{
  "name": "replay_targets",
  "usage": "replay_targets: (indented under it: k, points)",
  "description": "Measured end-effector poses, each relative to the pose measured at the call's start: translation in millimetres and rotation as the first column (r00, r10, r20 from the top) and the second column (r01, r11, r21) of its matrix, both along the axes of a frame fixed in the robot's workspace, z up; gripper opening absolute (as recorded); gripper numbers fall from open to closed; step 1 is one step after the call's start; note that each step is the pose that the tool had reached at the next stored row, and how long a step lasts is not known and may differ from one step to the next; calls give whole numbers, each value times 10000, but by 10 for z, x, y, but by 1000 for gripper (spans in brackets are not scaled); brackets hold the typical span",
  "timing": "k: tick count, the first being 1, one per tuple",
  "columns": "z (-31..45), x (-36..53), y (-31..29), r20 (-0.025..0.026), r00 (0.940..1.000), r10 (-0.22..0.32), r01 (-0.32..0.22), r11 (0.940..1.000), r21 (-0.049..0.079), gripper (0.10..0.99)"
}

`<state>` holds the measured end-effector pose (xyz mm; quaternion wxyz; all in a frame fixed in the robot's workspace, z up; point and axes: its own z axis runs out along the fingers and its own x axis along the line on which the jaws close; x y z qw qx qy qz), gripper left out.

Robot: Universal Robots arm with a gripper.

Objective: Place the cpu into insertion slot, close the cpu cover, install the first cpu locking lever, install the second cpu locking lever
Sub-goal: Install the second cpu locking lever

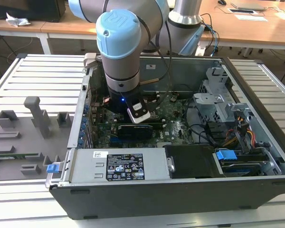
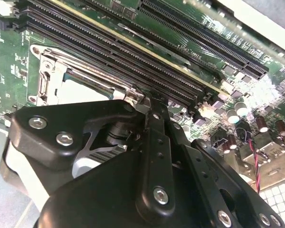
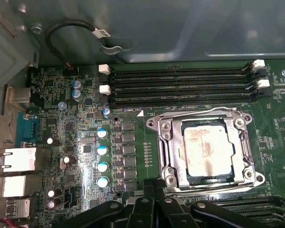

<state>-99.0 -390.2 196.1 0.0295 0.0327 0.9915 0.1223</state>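
The cpu [image 3: 206, 151], a pale silvery square, lies in the insertion slot [image 3: 167, 153] on the green board. The cpu cover [image 3: 241, 147], a silver frame, lies flat around the chip's edges. Thin metal lever rods run along the socket's long sides; whether they are latched I cannot tell. My gripper [image 3: 154, 186] sits just off the socket's edge, fingers together with nothing seen between them. In the second wrist view the gripper [image 2: 145, 99] touches the socket frame [image 2: 50, 76] at a corner. In the exterior view the arm's wrist [image 1: 121, 71] hangs over the motherboard.
Long black memory slots [image 3: 180, 85] run beside the socket. Capacitors [image 3: 102, 156] and rear ports [image 3: 19, 171] stand on its other side. The case walls [image 1: 256, 109], power supply [image 1: 116, 166] and drive cage [image 1: 218, 102] ring the board. A grey fixture tray [image 1: 28, 137] lies at the exterior view's left.
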Motion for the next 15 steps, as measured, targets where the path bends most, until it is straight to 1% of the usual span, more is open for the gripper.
replay_targets:
  k: [2,6,9,10,11,12,13,15]
  points:
    - [36,0,0,-1,10000,1,-1,10000,-3,106]
    - [42,0,-5,-1,10000,0,0,10000,-6,106]
    - [61,1,-6,1,10000,0,0,10000,-1,106]
    - [62,1,-7,-1,10000,3,-3,10000,53,106]
    - [62,1,-7,-2,10000,2,-2,9999,173,106]
    - [58,1,-6,-1,10000,1,-1,9987,509,106]
    - [41,1,-6,0,10000,0,0,9981,609,106]
    - [-3,1,-6,0,10000,0,0,9978,669,106]
